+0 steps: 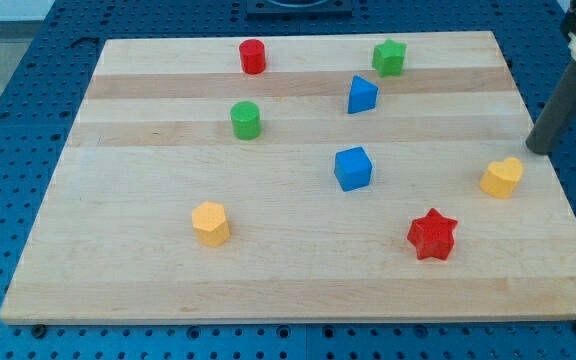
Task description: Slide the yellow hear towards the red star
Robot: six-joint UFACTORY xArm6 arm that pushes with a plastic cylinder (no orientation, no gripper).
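The yellow heart (pixel 502 177) lies near the right edge of the wooden board (pixel 118 270). The red star (pixel 432 235) lies below and to the left of it, toward the view's bottom. My tip (pixel 538 149) rests on the board just above and to the right of the yellow heart, a small gap apart from it. The dark rod slants up to the view's top right corner.
A blue cube (pixel 353 168) sits mid-board, a blue wedge-like block (pixel 362 95) above it. A green star-like block (pixel 389 57) and a red cylinder (pixel 253 56) lie near the top edge. A green cylinder (pixel 245 120) and a yellow hexagon (pixel 210 223) lie to the left.
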